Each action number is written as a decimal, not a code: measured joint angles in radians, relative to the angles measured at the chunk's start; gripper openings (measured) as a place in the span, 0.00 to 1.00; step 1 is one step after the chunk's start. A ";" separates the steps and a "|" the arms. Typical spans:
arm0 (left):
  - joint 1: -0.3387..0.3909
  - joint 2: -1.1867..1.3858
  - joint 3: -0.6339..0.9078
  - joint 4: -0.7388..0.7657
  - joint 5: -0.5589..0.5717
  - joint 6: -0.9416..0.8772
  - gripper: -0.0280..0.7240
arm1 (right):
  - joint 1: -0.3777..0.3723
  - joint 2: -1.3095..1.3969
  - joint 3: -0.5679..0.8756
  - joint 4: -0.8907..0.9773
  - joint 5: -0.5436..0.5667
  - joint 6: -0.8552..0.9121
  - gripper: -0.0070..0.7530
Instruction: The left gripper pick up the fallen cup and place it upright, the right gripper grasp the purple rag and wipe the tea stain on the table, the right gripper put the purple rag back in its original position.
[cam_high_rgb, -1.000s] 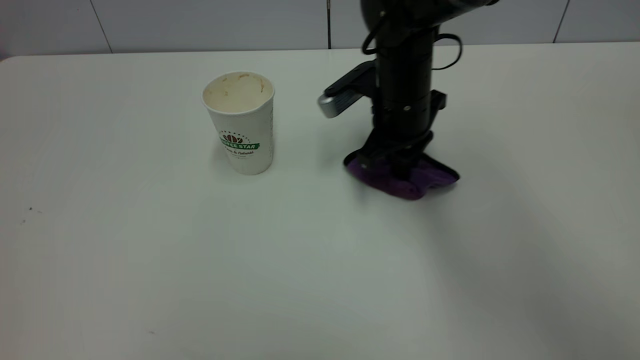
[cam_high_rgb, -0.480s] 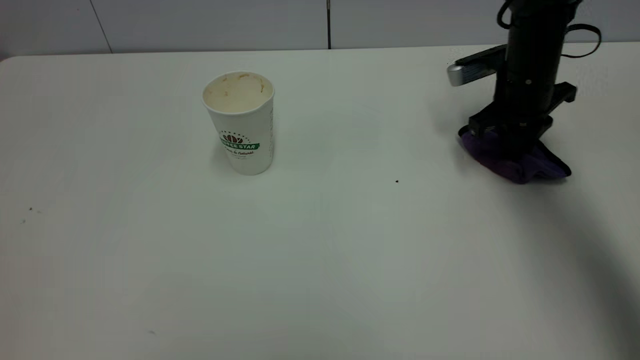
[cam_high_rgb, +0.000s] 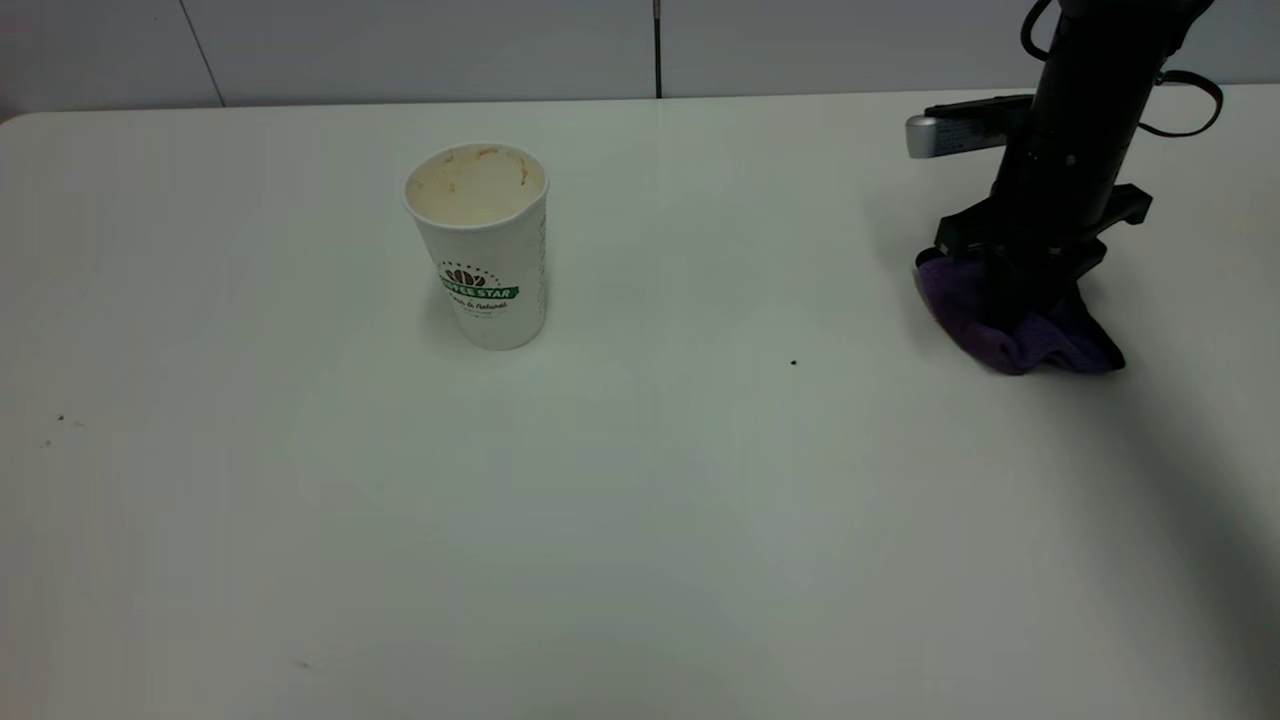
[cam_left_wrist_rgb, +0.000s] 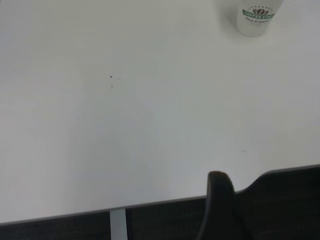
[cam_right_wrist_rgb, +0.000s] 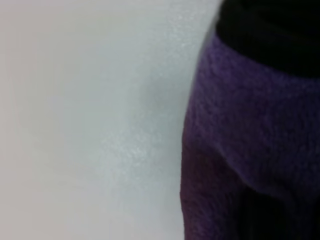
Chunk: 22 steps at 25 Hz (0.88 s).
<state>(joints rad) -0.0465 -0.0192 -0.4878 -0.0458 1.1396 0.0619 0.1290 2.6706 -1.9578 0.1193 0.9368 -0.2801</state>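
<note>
Neither claw of the left arm shows in the exterior view; the left wrist view catches only a dark rounded part (cam_left_wrist_rgb: 220, 200) at the near edge of the white table (cam_high_rgb: 640, 520), so whether that claw is wide or narrow cannot be told. Toward the left half of the table stands the white paper cup (cam_high_rgb: 480, 245) with a green and brown coffee-bean logo, upright, its mouth open to the camera and brownish smears on its inner wall. It is free of both arms. The same cup (cam_left_wrist_rgb: 256, 15) appears far off in the left wrist view. A few small dark specks (cam_high_rgb: 60, 418) lie near the left edge, and one dark speck (cam_high_rgb: 794, 363) sits on the bare surface between the cup and the rag. At the far right, the right claw (cam_high_rgb: 1022, 300) comes down from a black arm and is opening on the crumpled purple fleece rag (cam_high_rgb: 1010, 325), which is bunched beneath it and rests on the table, well apart from the cup. The right wrist view shows the purple rag (cam_right_wrist_rgb: 250, 150) filling one side, lying against the white surface.
</note>
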 joint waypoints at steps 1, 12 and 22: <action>0.000 0.000 0.000 0.000 0.000 0.000 0.72 | 0.000 0.000 0.000 0.003 0.001 -0.003 0.43; 0.000 0.000 0.000 0.000 0.000 -0.001 0.72 | 0.006 -0.083 -0.015 -0.043 0.058 -0.010 0.80; 0.000 0.000 0.000 0.000 0.000 -0.001 0.72 | 0.007 -0.415 -0.019 -0.005 0.270 -0.011 0.72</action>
<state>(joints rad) -0.0465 -0.0192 -0.4878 -0.0458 1.1396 0.0609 0.1355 2.2551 -1.9771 0.1139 1.2067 -0.2911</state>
